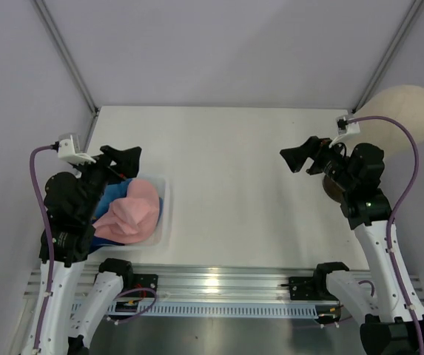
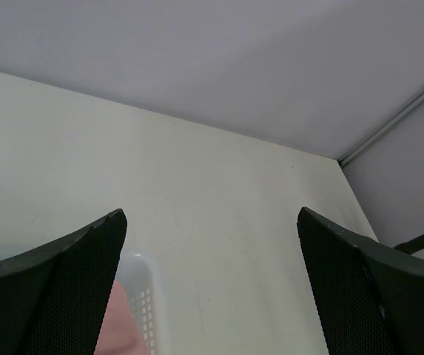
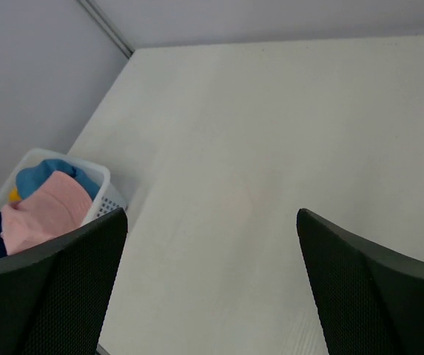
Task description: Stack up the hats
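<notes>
Hats [image 1: 130, 213]: pink on top, lt blue, yellow, navy bunched in clear tray [image 1: 166, 214], left of table [image 1: 234, 185].
L gripper [image 2: 210, 214]: fingers wide apart, empty, over tray's far end.
R gripper [image 3: 212, 214]: fingers wide apart, empty.

Top soft fabric hat [image 1: 134, 213]: pink
Fabric hat beneath [image 3: 45, 174]: light blue
Perforated plastic tray [image 3: 104, 194]: translucent white
Flat worktop [image 1: 234, 170]: off-white
Rounded head form [image 1: 408, 111]: beige

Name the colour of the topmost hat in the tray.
Pink hat; clearest in the top external view.
</notes>
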